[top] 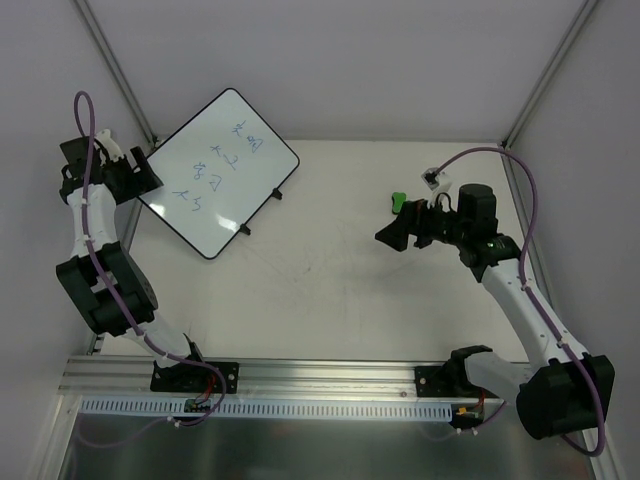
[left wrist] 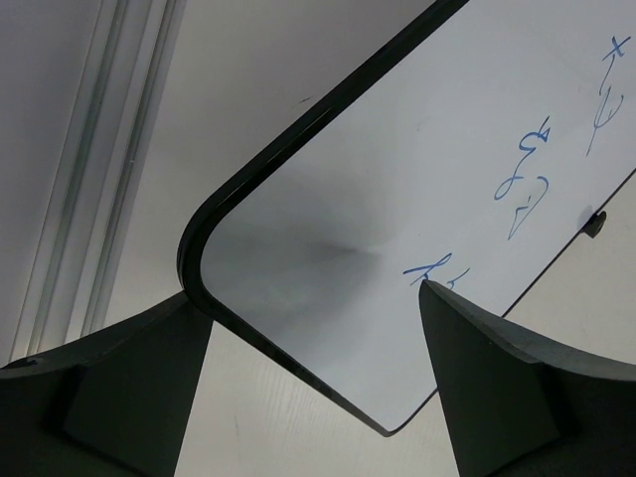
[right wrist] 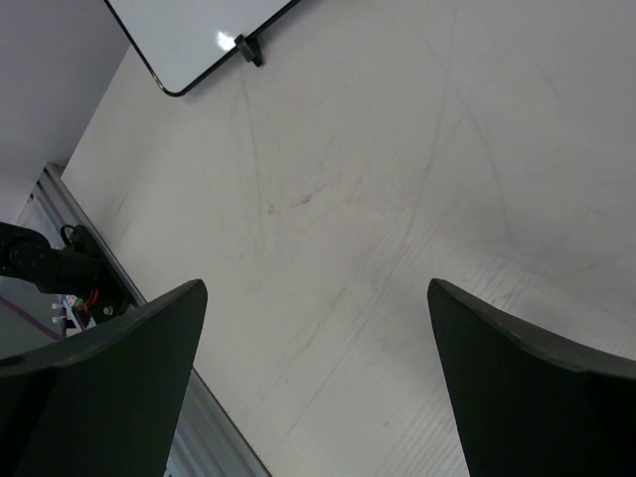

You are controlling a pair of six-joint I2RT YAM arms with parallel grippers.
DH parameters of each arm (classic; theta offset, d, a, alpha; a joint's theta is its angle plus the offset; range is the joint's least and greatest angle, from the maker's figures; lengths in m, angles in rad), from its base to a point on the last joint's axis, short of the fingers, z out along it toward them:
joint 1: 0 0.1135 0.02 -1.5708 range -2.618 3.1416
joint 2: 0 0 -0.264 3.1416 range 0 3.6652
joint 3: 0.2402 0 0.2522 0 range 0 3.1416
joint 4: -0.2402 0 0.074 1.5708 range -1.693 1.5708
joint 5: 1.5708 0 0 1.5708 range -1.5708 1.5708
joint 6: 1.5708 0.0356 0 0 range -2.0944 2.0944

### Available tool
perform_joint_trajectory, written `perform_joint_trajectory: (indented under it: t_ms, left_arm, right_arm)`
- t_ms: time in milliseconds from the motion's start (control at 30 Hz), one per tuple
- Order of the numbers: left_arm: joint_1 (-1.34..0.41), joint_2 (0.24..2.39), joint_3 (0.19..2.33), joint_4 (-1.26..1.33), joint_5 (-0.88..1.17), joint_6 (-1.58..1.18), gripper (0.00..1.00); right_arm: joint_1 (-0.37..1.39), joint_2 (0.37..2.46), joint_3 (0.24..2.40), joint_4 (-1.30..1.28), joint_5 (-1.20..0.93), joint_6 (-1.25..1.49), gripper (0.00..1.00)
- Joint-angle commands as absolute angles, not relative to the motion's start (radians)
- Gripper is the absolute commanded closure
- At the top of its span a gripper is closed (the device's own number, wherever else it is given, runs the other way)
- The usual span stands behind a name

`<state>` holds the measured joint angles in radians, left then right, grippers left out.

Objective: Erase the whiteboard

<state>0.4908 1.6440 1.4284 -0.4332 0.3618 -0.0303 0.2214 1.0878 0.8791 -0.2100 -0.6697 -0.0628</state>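
The whiteboard (top: 218, 170) lies tilted at the back left, with blue handwriting down its middle and small black feet on its right edge. My left gripper (top: 148, 172) is open at the board's left corner. In the left wrist view the rounded corner and black rim of the whiteboard (left wrist: 417, 179) lie between the wide-apart fingers of the left gripper (left wrist: 307, 290). My right gripper (top: 396, 236) is open and empty over bare table at the right. A small green eraser (top: 398, 201) shows just behind it. The right wrist view shows the right gripper (right wrist: 316, 283) over the table, with a corner of the whiteboard (right wrist: 194, 30) far off.
The pale table (top: 340, 290) carries faint scuff marks. A metal rail (top: 300, 375) runs along its near edge with both arm bases. Slanted frame posts (top: 115, 65) stand at the back corners. A white connector with a purple cable (top: 434, 180) sits behind the right wrist.
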Motion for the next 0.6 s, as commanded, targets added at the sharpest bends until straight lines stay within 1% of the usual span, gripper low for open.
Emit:
perform_joint_trajectory:
  t_ms: [0,100,267,567]
  left_arm:
    - [0.489,1.614,1.402,-0.377,0.402,-0.011,0.16]
    - [0.494,1.614,1.381,-0.367,0.399,-0.009,0.16]
    - [0.512,1.611,1.336,-0.331,0.411,-0.009,0.19]
    - [0.587,1.575,1.218,-0.184,0.636,-0.032,0.24]
  right_arm:
    - [0.232,1.062,0.867,-0.167,-0.693,-0.089,0.01]
    - [0.233,1.060,0.862,-0.166,-0.693,-0.092,0.01]
    - [0.236,1.060,0.853,-0.155,-0.706,-0.095,0.01]
    - [0.238,1.075,0.834,-0.129,-0.732,-0.091,0.01]
